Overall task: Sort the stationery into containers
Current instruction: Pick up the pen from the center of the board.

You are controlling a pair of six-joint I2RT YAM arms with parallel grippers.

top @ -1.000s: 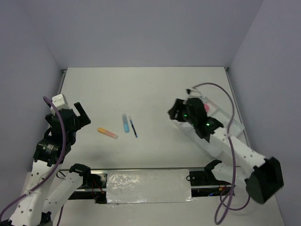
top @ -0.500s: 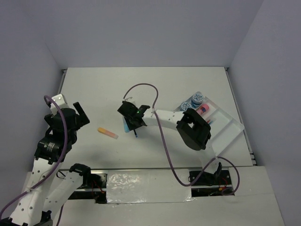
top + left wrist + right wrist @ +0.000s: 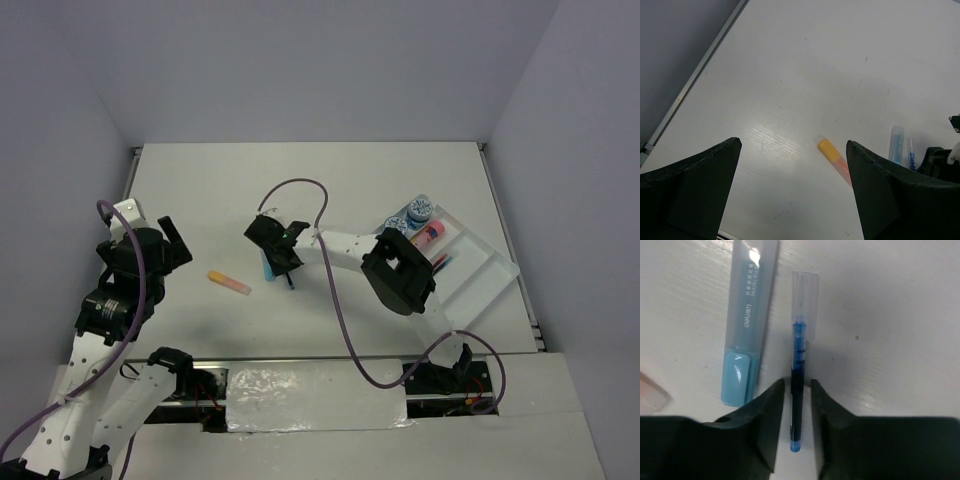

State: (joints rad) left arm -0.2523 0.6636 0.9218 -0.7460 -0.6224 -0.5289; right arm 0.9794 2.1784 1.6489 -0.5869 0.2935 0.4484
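Observation:
A thin blue pen (image 3: pixel 798 355) lies on the table with a light-blue stubby stick (image 3: pixel 747 315) just to its left. My right gripper (image 3: pixel 797 385) straddles the pen's lower end, open, with a narrow gap on each side. From above, the right gripper (image 3: pixel 283 262) covers most of the pen (image 3: pixel 289 283) and the light-blue stick (image 3: pixel 267 270). A yellow-orange stick (image 3: pixel 229 282) lies left of them. My left gripper (image 3: pixel 793 145) hangs open above the table, the yellow-orange stick (image 3: pixel 832 155) near its right finger. The white tray (image 3: pixel 482 272) holds a pink-orange marker (image 3: pixel 428 236).
Two blue-white patterned tubs (image 3: pixel 417 208) (image 3: pixel 397 225) sit at the tray's far left corner. The right arm stretches from its base across the table's middle. The table's raised left rim (image 3: pixel 695 80) runs near my left gripper (image 3: pixel 172 243). Walls close off the back and sides.
My right arm has swung from the tray over to the table's middle, and its gripper has come down around the blue pen. The left arm has barely moved.

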